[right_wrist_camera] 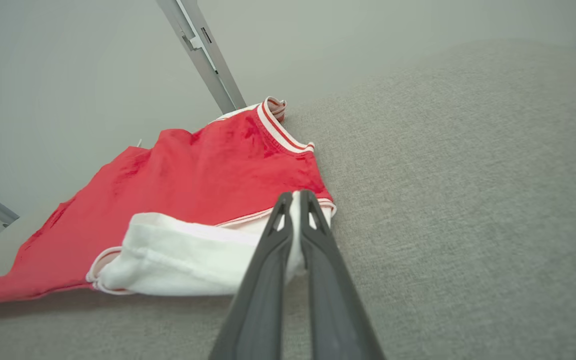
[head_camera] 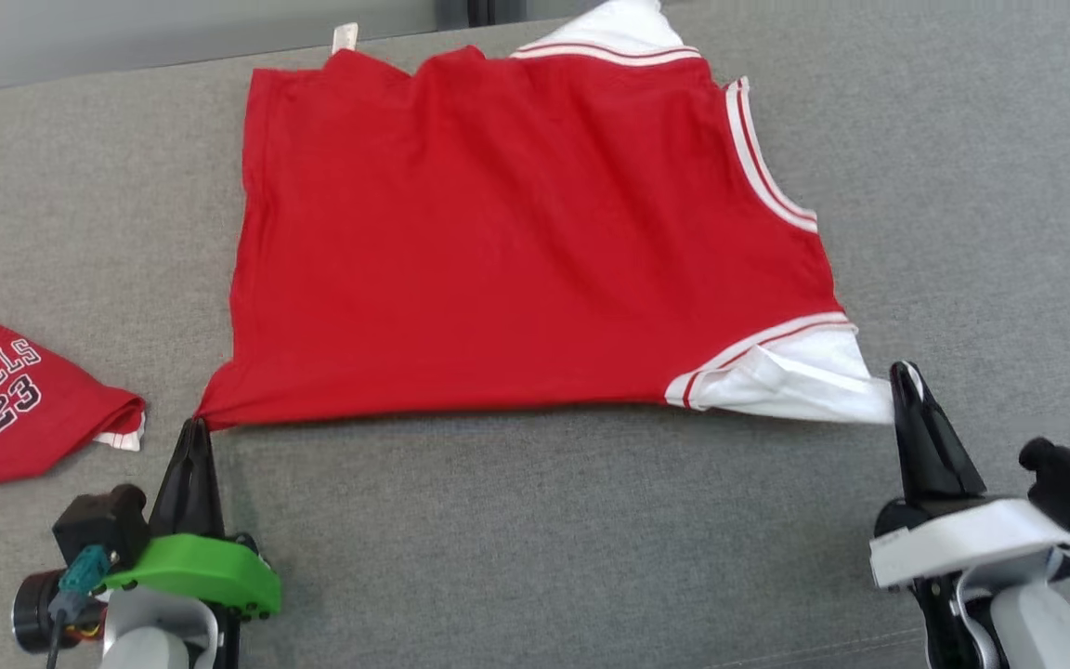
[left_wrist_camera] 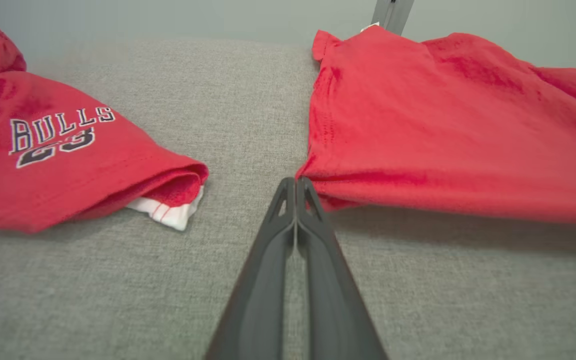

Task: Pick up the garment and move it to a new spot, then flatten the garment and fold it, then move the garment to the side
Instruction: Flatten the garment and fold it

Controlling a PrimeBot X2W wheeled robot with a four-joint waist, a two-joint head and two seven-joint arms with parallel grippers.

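Garment [head_camera: 516, 232] flat, near corners pinched by clenched left gripper [head_camera: 193, 424] and right gripper [head_camera: 903, 372]. "BULLS 23" on neighbouring red shirt [head_camera: 24, 409].

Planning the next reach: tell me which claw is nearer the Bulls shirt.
Left: left claw just beside the Bulls shirt, at a corner of the jersey; right claw far off, across it.

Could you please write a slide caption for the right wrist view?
Right fingers shut on the white sleeve of the red garment spread over the grey surface.
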